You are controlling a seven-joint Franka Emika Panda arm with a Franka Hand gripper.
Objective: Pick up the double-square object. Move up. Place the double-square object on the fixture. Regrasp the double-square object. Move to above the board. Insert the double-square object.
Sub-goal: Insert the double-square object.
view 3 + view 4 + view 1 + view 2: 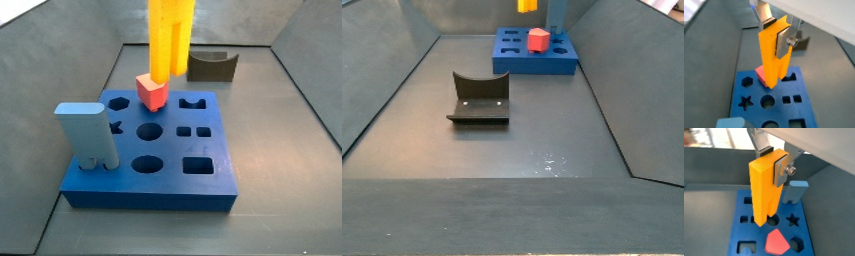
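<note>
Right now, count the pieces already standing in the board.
2. The red peg stands near the board's far edge, beside the double-square object hanging in the pincer; the light-blue block stands at a near corner.

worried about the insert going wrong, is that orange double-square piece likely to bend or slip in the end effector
The double-square object looks like a solid, straight-edged block, so probably stiff rather than bendy. The end effector clamps only its upper end, so the long free part could pivot if the lower tip catches on the board. Its smooth faces suggest it may be a little slippery.
</note>
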